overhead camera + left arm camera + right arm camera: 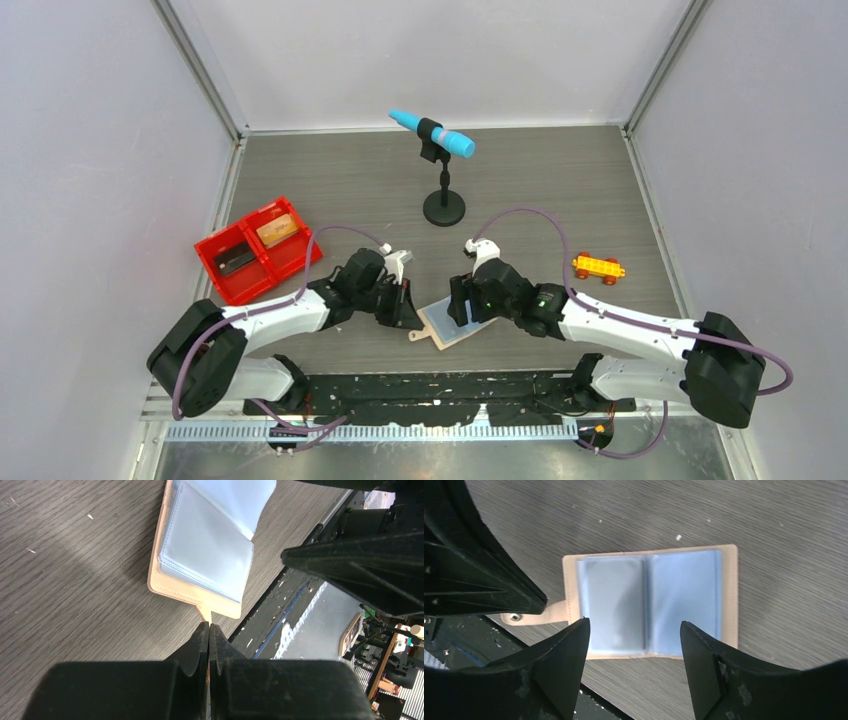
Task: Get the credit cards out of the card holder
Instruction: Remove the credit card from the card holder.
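The tan card holder [455,322] is held open just above the table near the front edge, its blue-grey sleeves facing up. It also shows in the left wrist view [205,550] and the right wrist view [649,600]. No card shows in the sleeves. My left gripper [405,300] [209,626] is shut on the holder's side tab [203,612]. My right gripper [462,300] [634,625] is open and empty, hovering just above the holder. A tan-orange card [278,230] and a dark card [235,260] lie in the red tray [215,282].
The red two-compartment tray stands at the left. A blue microphone on a black stand [443,205] is at the back middle. An orange-yellow toy brick car [598,267] sits at the right. The black front rail [440,385] runs just below the holder.
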{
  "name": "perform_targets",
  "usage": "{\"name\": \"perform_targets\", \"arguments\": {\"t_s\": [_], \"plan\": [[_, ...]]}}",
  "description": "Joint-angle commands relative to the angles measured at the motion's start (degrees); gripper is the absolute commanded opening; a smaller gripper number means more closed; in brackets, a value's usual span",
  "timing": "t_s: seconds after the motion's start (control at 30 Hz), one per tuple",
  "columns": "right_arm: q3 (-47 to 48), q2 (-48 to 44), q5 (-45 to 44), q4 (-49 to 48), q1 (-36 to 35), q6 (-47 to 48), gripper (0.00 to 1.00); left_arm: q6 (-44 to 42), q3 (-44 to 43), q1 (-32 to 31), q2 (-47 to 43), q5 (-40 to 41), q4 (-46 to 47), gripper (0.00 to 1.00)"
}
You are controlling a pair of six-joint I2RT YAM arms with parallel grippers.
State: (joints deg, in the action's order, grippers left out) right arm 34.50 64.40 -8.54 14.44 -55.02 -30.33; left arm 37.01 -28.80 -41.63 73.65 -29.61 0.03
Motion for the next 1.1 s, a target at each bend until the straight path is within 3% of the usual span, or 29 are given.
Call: {"name": "perform_targets", "arguments": {"t_s": [0.0, 0.43, 0.63, 0.87, 1.07], "plan": [[0.9, 2.3, 4.1, -6.2, -0.1, 1.2, 0.76, -0.7, 0.4, -0.1, -0.5, -1.3, 2.9, 0.00], [2.2, 11.0, 5.6, -8.7, -3.0, 1.0, 0.84, -0.5, 0.6, -0.1, -0.7, -1.4, 3.0, 0.00], [3.5, 14.1, 1.5, -7.0, -5.1, 0.5, 0.84, -0.5, 0.6, -0.1, -1.2, -1.4, 2.8, 0.00], [4.0, 13.1, -3.1, -3.9, -5.7, -0.3, 0.73, -0.7, 0.9, -0.1, -1.4, -1.4, 2.5, 0.00], [4.1, 11.5, -4.7, -2.4, -5.7, -0.3, 0.70, -0.7, 1.2, -0.1, -1.3, -1.3, 2.5, 0.00]]}}
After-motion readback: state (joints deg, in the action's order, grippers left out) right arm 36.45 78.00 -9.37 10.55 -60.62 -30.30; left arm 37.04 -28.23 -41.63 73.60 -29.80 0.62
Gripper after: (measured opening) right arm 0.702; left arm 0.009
